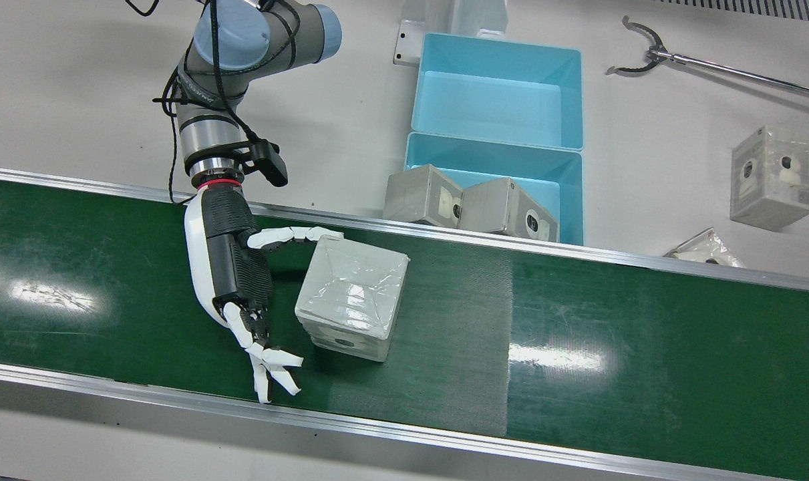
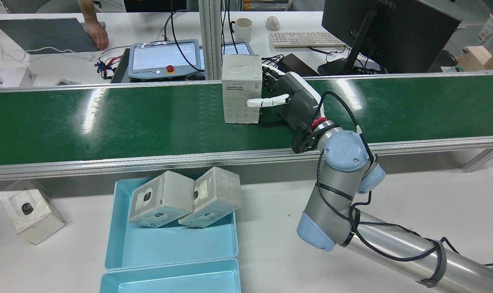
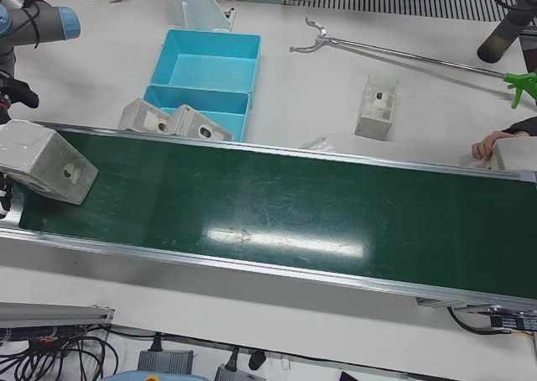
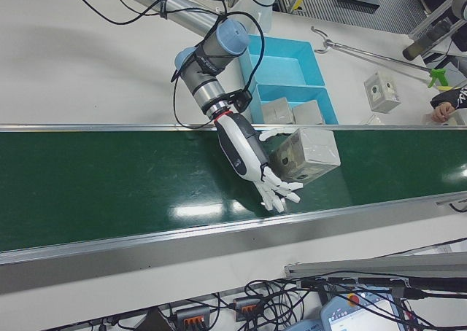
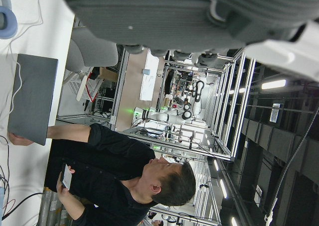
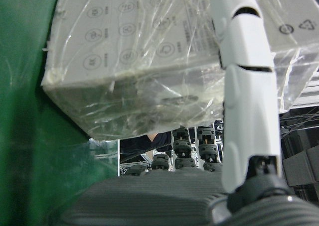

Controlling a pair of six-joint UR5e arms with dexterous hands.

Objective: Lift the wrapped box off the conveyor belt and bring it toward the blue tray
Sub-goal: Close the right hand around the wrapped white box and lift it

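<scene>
The wrapped box [image 1: 351, 300] stands on the green conveyor belt [image 1: 611, 321]. It also shows in the rear view [image 2: 241, 87], the left-front view [image 3: 46, 169] and the right-front view [image 4: 306, 156]. My right hand [image 1: 234, 280] lies beside it with the palm facing it. The thumb [image 1: 297, 235] rests against the box's tray-side face, and the fingers [image 1: 270, 371] are spread at its far corner. In the right hand view the box [image 6: 149, 52] fills the frame behind one finger [image 6: 246, 86]. Two blue trays [image 1: 498, 73] sit beyond the belt. My left hand [image 5: 164, 17] shows only as a dark palm.
Two wrapped boxes [image 1: 424, 197] [image 1: 508, 207] lean in the nearer blue tray [image 1: 558, 174]. A loose wrapped box [image 1: 771, 177], crumpled plastic [image 1: 701, 250] and a reach grabber [image 1: 711, 67] lie on the white table. A person's hand [image 3: 487, 146] rests at the belt's far end.
</scene>
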